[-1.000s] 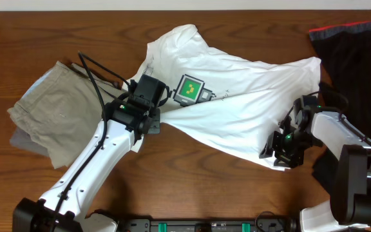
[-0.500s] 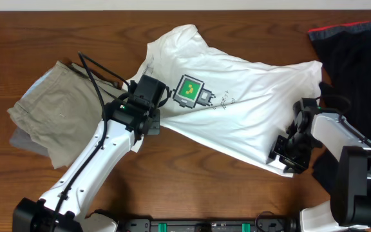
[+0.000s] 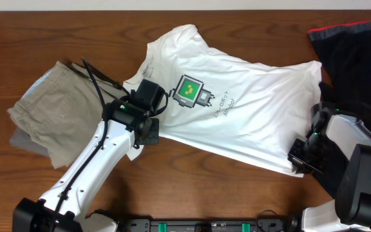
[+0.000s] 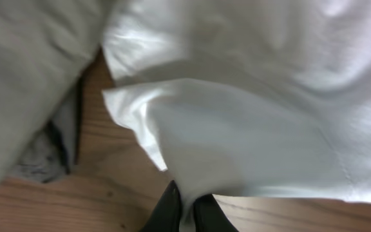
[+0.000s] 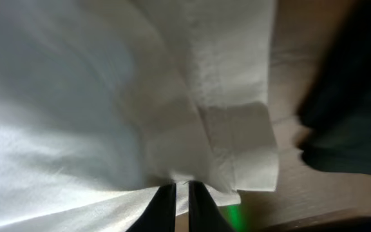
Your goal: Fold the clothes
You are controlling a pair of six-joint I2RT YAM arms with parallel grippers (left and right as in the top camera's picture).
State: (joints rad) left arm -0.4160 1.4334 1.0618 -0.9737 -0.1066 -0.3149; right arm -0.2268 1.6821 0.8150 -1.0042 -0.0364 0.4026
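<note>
The white T-shirt [image 3: 237, 119] lies spread across the table's middle, its green-and-grey robot print [image 3: 189, 90] and a line of dark text facing up. My left gripper [image 3: 148, 131] is shut on the shirt's left edge; in the left wrist view the black fingers [image 4: 187, 207] pinch white cloth [image 4: 250, 142]. My right gripper [image 3: 300, 158] is shut on the shirt's lower right corner; in the right wrist view the fingers [image 5: 180, 196] clamp the hemmed cloth [image 5: 192, 109].
A khaki-beige folded garment [image 3: 53, 113] lies at the left, touching the shirt's sleeve. A black garment with a red stripe [image 3: 359, 58] lies at the right edge, close to my right arm. Brown wood table [image 3: 192, 187] shows in front.
My right gripper has moved right and toward the front, pulling the shirt's lower right corner out. The fold over the chest has flattened and the text now shows. My left gripper shifted slightly down.
</note>
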